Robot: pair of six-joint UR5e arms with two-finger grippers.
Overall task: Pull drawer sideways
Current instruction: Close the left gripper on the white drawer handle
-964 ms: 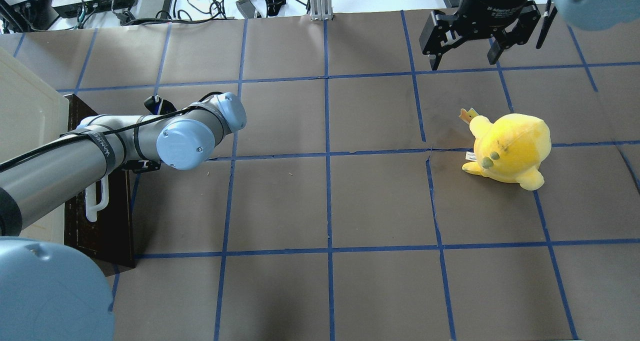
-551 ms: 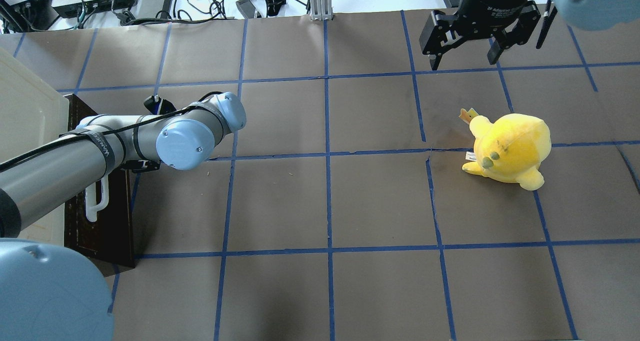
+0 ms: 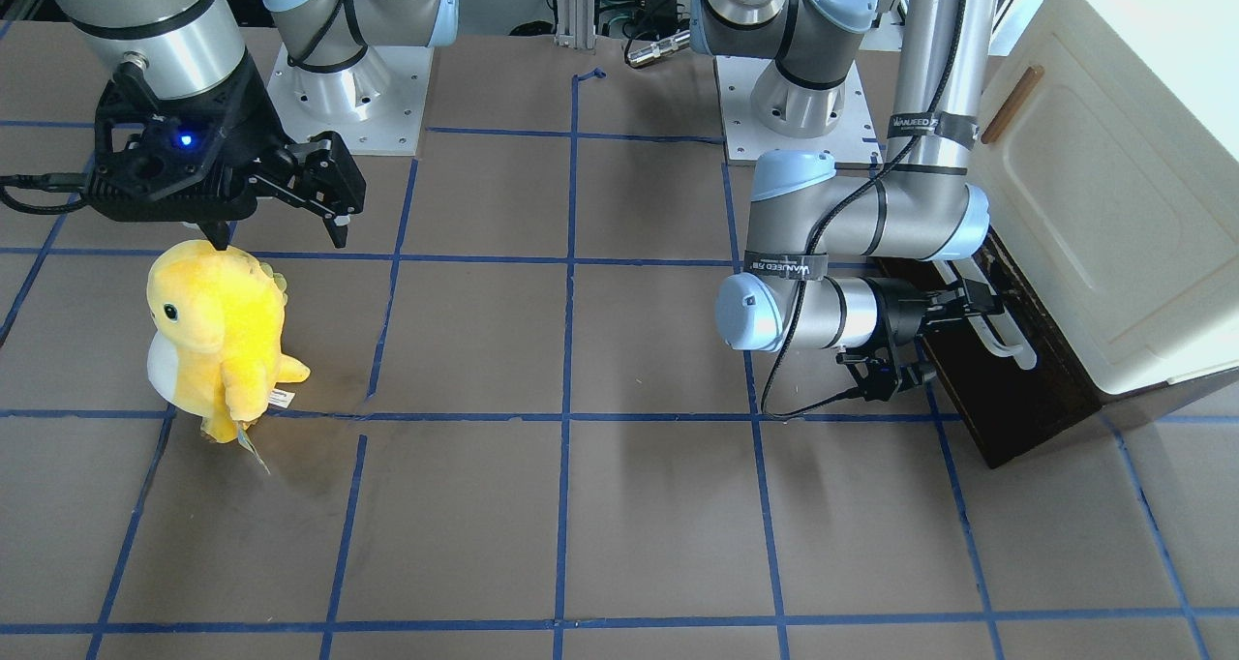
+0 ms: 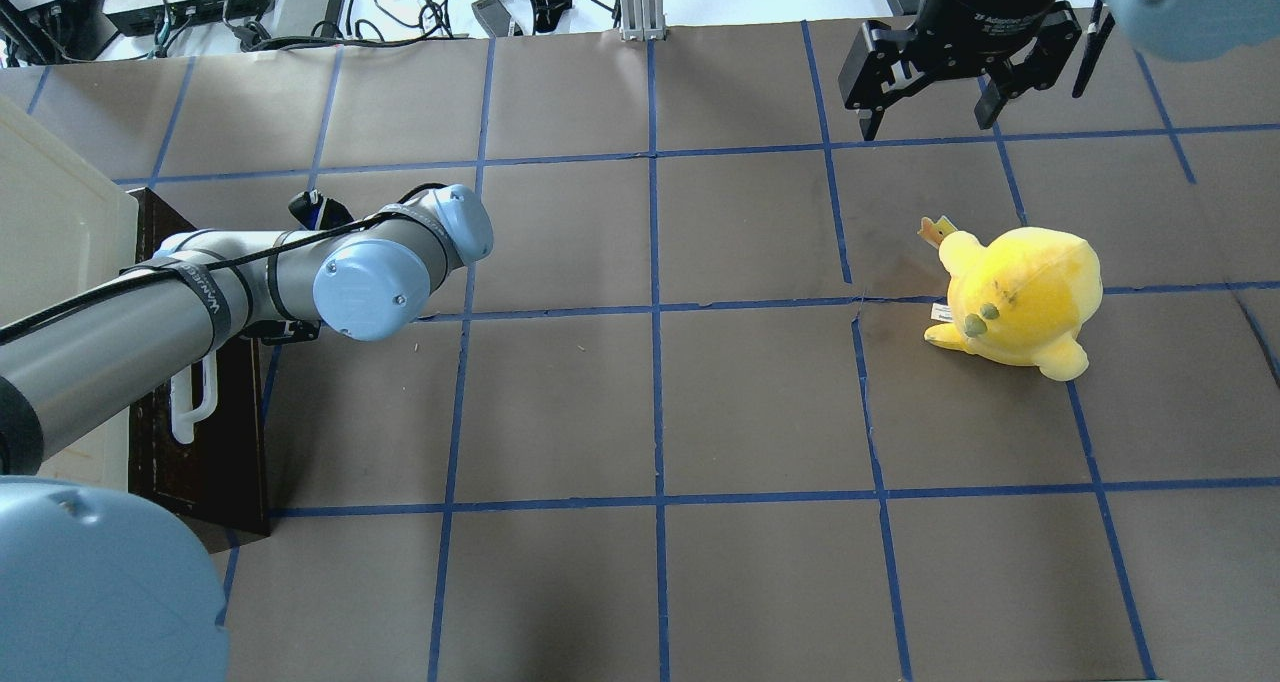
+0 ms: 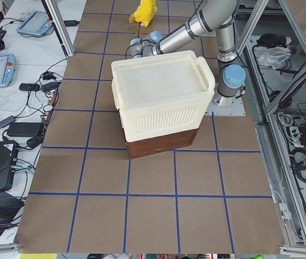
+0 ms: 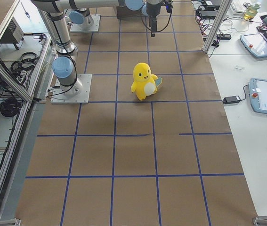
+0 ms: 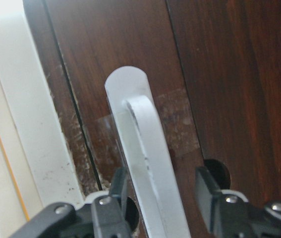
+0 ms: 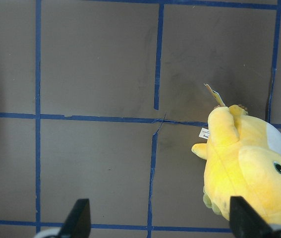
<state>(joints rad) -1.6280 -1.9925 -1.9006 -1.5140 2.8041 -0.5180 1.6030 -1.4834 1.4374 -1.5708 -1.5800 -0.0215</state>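
I see my left end effector (image 7: 162,191) spread around the long white bar handle (image 7: 141,144) of the shallow dark-brown wooden drawer (image 7: 224,84) on the left part of the table, not clamped. My right end effector (image 4: 927,122) hangs spread, empty.

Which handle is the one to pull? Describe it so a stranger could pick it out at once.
Find the big cream cabinet on the table to the robot's left; a dark-brown drawer sits under it. On the drawer's front is a long white bar handle, straddled by the left hand. The cream panel above carries only a small wooden handle.
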